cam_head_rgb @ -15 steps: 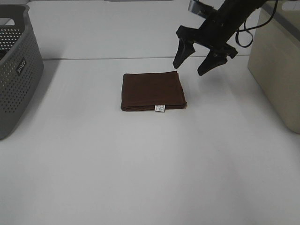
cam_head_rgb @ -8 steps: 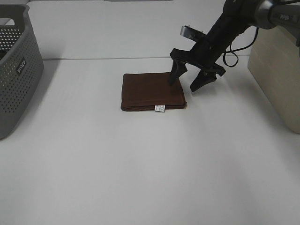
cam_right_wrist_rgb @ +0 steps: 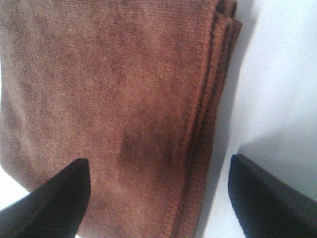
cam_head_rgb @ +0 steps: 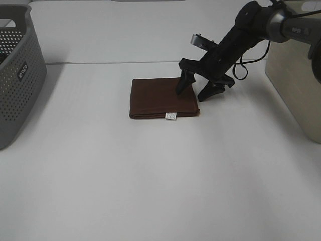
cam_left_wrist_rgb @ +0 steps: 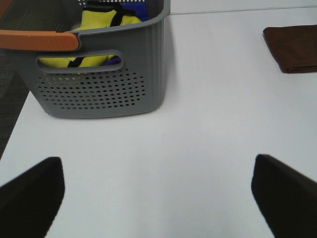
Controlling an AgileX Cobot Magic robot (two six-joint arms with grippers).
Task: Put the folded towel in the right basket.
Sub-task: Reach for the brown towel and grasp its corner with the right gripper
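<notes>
From the high camera, the brown towel (cam_head_rgb: 161,98) lies flat and folded on the white table (cam_head_rgb: 150,175), a little behind the middle, with a small white tag on its near edge. The right gripper (cam_head_rgb: 191,94) is down at the towel's right edge with its jaws spread. One finger is over the cloth and the other over bare table just beside it. Whether the tips touch anything is hard to tell from this angle. The beige right basket (cam_head_rgb: 296,75) stands at the right border, well apart from the towel. The grey left basket (cam_head_rgb: 17,75) stands at the left border.

In the left wrist view, the left gripper (cam_left_wrist_rgb: 158,198) hangs over bare table with its jaws wide apart and nothing between them. Ahead of it stands the grey perforated left basket (cam_left_wrist_rgb: 104,89), which has an orange strip (cam_left_wrist_rgb: 39,40) on its rim. Inside are yellow and blue items (cam_left_wrist_rgb: 106,20), probably clothes. A corner of the towel (cam_left_wrist_rgb: 294,47) shows far off on the table.

In the right wrist view, the towel (cam_right_wrist_rgb: 109,99) fills most of the frame, its stitched, layered edge running between the two dark fingers (cam_right_wrist_rgb: 54,203). The right gripper (cam_right_wrist_rgb: 163,198) straddles that edge, open, with one finger above the cloth and one above the table (cam_right_wrist_rgb: 277,74).
</notes>
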